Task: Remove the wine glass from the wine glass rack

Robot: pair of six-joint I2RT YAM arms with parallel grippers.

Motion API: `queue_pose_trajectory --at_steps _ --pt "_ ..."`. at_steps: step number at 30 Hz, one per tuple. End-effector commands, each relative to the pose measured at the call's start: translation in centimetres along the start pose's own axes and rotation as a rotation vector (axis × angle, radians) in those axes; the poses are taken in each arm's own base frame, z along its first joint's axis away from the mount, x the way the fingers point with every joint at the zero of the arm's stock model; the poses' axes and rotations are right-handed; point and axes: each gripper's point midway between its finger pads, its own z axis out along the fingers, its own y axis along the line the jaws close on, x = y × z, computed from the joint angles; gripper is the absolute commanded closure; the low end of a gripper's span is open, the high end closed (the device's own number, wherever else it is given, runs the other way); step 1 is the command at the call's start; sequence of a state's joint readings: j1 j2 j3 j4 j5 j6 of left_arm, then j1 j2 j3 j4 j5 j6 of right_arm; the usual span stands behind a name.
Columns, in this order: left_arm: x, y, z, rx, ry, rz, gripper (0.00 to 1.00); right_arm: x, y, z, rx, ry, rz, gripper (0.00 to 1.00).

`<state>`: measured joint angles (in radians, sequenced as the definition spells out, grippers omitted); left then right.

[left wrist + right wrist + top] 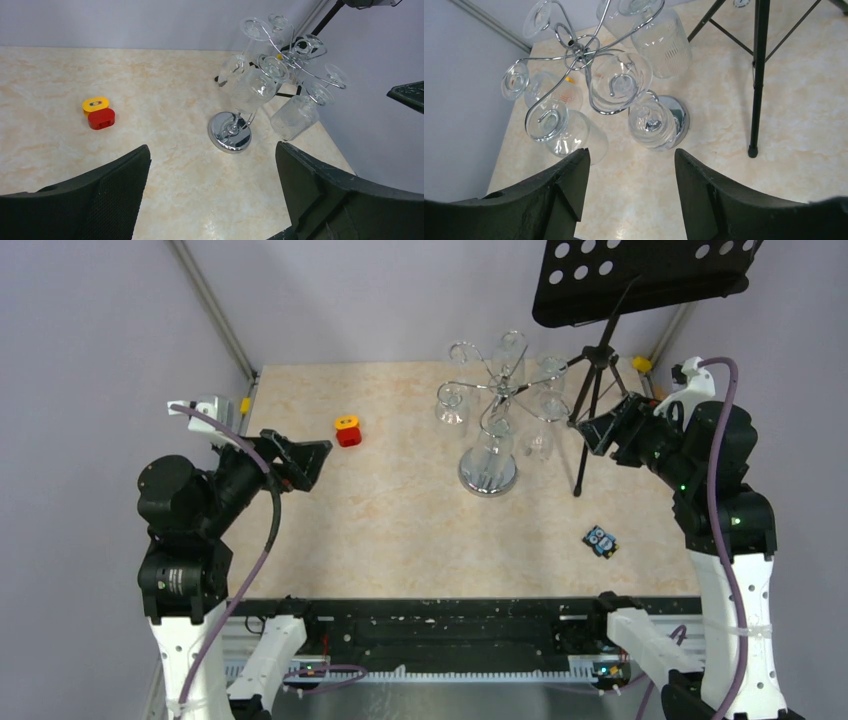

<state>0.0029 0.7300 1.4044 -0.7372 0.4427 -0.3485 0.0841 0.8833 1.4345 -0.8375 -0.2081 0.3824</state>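
Glasses (pixel 574 135) hung upside down from the rack (pixel 488 477), feet caught in its looped arms, near the middle of the counter (pixel 400 530). The right claw (pixel 630 160) stood open and empty near them. The left claw (pixel 212 162) gaped wide, well apart. The bowls crowded close, so a finger could knock a neighbour or snag a wire arm. Pulling down rather than out along the loop could tip the rack. The tripod (pixel 756 75) leg might catch the arm.
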Motion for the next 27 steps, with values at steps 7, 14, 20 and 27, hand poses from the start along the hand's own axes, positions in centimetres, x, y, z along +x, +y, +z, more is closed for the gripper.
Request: queue_pose_trajectory --at_steps 7,14,20,27 --pt "0.0 -1.9 0.8 0.156 -0.054 0.016 0.01 -0.4 3.2 -2.2 -0.179 -0.117 0.135 0.22" --pt "0.8 -1.8 1.7 0.208 -0.11 0.004 0.01 -1.3 3.2 -1.2 -0.179 -0.17 0.247 0.12" --pt "1.3 -1.7 2.7 0.229 -0.102 -0.008 0.01 -1.9 1.8 2.4 -0.125 -0.179 0.371 0.1" --pt "1.5 -1.5 3.8 0.252 -0.096 -0.022 0.01 -1.7 0.0 6.1 -0.059 -0.179 0.509 0.19"
